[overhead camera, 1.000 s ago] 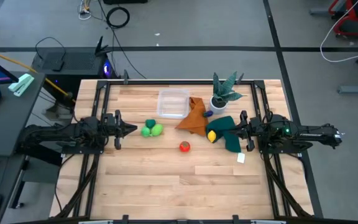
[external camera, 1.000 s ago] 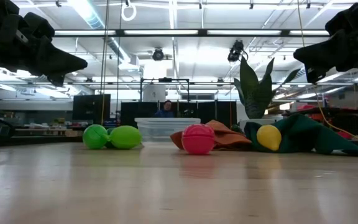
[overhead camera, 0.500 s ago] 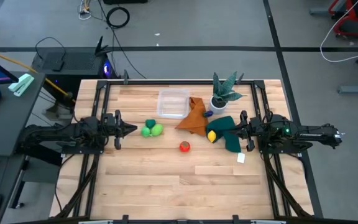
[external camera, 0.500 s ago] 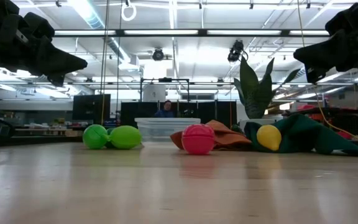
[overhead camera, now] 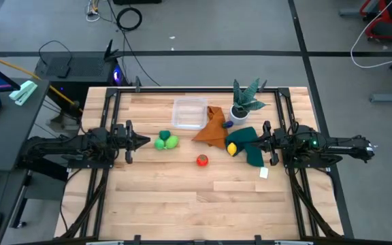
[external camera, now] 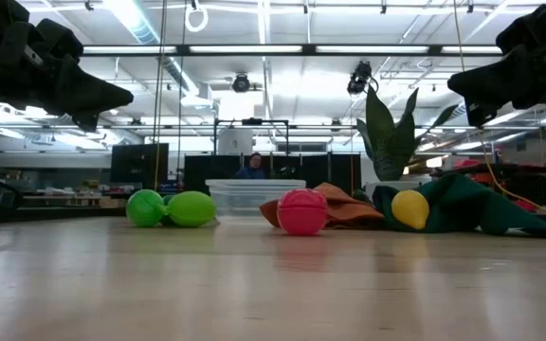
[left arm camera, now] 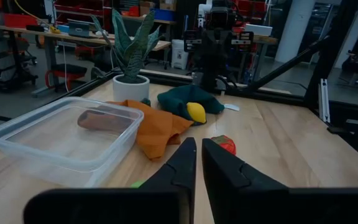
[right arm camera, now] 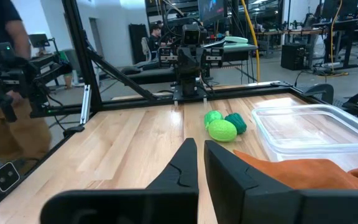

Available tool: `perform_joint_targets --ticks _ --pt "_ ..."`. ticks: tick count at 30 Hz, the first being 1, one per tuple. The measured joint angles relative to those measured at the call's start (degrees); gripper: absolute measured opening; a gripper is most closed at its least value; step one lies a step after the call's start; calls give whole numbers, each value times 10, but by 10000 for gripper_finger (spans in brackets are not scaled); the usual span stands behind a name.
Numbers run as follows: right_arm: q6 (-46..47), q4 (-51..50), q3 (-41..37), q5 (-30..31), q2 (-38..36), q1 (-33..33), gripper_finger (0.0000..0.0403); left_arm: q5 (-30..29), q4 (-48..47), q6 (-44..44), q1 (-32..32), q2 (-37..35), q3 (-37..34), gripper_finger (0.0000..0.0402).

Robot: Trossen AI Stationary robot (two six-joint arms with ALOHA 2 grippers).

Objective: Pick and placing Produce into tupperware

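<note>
1. The left gripper is hovering above the table's left side, with its fingers pressed almost together and holding nothing.
2. The right gripper is hovering above the table's right side, over the dark green cloth, with its fingers fully together and holding nothing.
3. The tupperware is sitting empty at the far centre of the table, with its long axis running near to far in the high view.
4. The 3 green pieces are lying side by side, touching each other, just right of the left gripper and near-left of the tupperware.
5. The red piece is lying alone on bare wood, nearer than the tupperware and roughly between the 2 grippers.
6. The yellow piece is resting at the edge of the dark green cloth, just left of the right gripper.
7. The purple piece is sitting between the orange cloth and the plant pot, right of the tupperware.
8. Judgement: no piece is in the tupperware yet, so all 6 pieces are remaining.
9. Judgement: the left arm is the nearer arm for the green trio, which is lying straight ahead of its jaws along its pointing axis. The jaws are needing to spread before any descent.
10. Judgement: the right arm is the nearer arm for the yellow and purple pieces. The cloth folds around the yellow piece are posing a snag risk.
</note>
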Motion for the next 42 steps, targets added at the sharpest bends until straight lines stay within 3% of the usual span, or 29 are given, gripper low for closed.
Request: perform_joint_targets --ticks 42 --pt "0 0 0 0 0 0 0 0 0 0 0 0 0 28"
